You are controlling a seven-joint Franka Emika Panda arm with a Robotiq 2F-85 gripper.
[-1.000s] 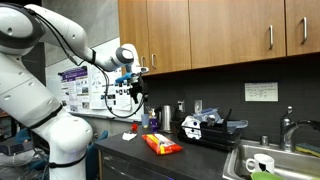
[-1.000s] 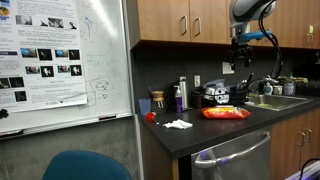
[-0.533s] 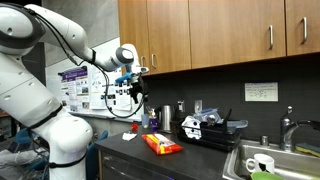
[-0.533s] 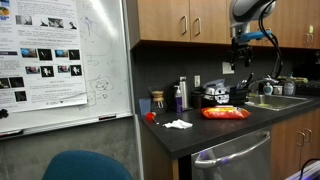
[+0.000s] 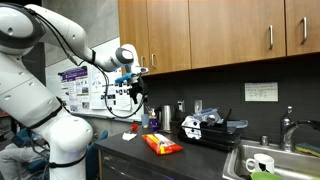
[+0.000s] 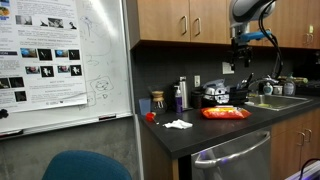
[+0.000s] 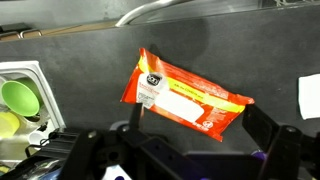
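The hand [image 5: 136, 98] hangs well above the table [image 5: 205, 160] with its jaws spread wide, gripping nothing and touching nothing. In the wrist view its two dark fingers [image 7: 285, 148] stand far apart along the lower edge. Between and beyond them the orange packet [image 7: 185, 95] lies flat on the table, set at a slant with a white label at one end.

Both exterior views show the same orange packet [image 5: 162, 144] [image 6: 225, 113] almost directly under the hand [image 6: 243, 68], alone on a bare stretch near the front edge. Nothing stands between the two.

A crumpled white tissue [image 6: 178, 124] lies on the table off to one side of the packet, with a small red thing [image 6: 150, 116] just beyond it. A dark bottle [image 6: 181, 93] and a cluttered black rack [image 5: 205, 128] stand behind, against the back wall. On the packet's other side a sink [image 5: 238, 160] is let into the table, with a tap [image 5: 287, 128] behind it and a white cup [image 5: 260, 164] inside. The wrist view shows a green bowl [image 7: 20, 98] in that sink.

The table top is dark and matt, and the wall behind it is dark too. Wooden cabinets [image 5: 220, 30] run above. Under the table is a steel dishwasher front [image 6: 230, 158]. Past the table's end stands a whiteboard [image 6: 100, 75] with a poster [image 6: 40, 55] on it, and a blue chair [image 6: 80, 166] sits in front.
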